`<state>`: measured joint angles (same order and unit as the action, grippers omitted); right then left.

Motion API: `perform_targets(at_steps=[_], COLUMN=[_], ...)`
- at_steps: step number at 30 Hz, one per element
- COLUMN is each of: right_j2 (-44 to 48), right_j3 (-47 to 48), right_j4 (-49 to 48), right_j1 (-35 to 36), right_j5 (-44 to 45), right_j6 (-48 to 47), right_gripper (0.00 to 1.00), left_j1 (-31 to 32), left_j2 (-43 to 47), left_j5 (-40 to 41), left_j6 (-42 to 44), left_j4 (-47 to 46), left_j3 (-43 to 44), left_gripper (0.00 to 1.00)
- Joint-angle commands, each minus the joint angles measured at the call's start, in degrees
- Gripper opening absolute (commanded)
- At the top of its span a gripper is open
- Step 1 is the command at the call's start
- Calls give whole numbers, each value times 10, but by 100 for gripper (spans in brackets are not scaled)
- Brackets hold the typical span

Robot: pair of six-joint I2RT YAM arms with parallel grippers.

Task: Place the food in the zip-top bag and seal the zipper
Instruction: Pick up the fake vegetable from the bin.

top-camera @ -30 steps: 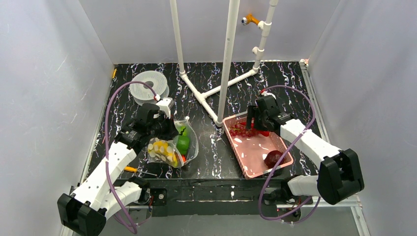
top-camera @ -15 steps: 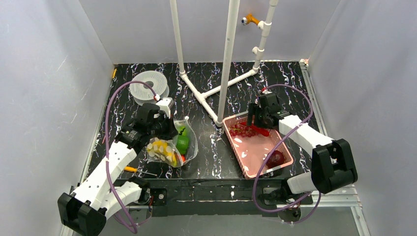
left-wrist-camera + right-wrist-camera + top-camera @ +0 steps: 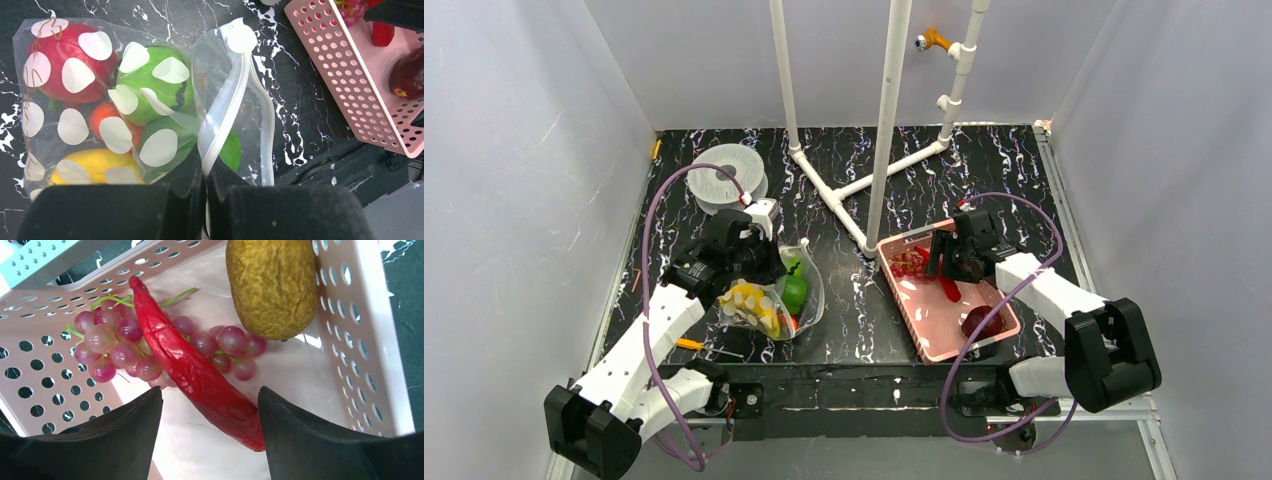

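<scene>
At the front left of the tabletop (image 3: 856,300), pinching the zip-top bag (image 3: 75,115) by its mouth edge with the left hand (image 3: 204,175), pressed together right on the zipper (image 3: 226,105). Already loaded with a red tomato (image 3: 52,56), green pieces (image 3: 155,92) and a yellow banana (image 3: 95,160) behind the white dots. Best to hold that pinch firm and lift the mouth toward the right, leaving a gap for the next piece.

Toward the front right edge, inside the pink basket (image 3: 30,352), hovering with the right hand (image 3: 207,400) spread, one finger on each side of the red chilli (image 3: 185,360), seemingly touching neither side yet. Close squarely on the thicker end between the fingers, not the tapering one. Lift straight up to avoid dragging along the grapes (image 3: 110,345) lying under and beside it. Stay off the brown rough-skinned fruit (image 3: 272,285) by the basket wall.

Cannot tell how wide the bag's mouth gapes: cut off by the left fingers in the wrist view, too small from above. Cannot name the dark red round piece (image 3: 979,322) at the basket's near end. Hard to say whether the chilli lies free or tangled in the grape stems.
</scene>
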<state>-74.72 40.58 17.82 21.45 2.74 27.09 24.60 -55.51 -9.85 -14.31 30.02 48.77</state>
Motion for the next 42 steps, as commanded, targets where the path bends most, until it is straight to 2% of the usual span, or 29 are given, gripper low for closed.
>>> perform_targets(at_steps=[1,8,13,20,22,29,36,42], right_j2=[18,1,-24,8,24,77,156,194], right_j3=[2,16,25,20,20,19,18,15], right_j4=[-6,37,48,48,51,65,95,87], right_j1=[3,3,11,17,18,20,27,27], right_j5=[-9,38,24,25,25,11,-47,-101], right_j6=[10,-3,-7,-10,-11,-12,-13,-19], right_gripper=[74,69,62,37,27,11,2,1], left_j1=[0,0,0,0,0,0,0,0], left_j2=[5,8,7,10,9,10,10,12], left_j5=[7,8,6,8,8,7,7,5], left_j6=[8,8,8,7,7,6,6,6], left_j4=[4,4,4,3,3,3,2,1], left_j3=[7,6,7,4,5,5,5,5], left_gripper=[0,0,0,0,0,0,0,0])
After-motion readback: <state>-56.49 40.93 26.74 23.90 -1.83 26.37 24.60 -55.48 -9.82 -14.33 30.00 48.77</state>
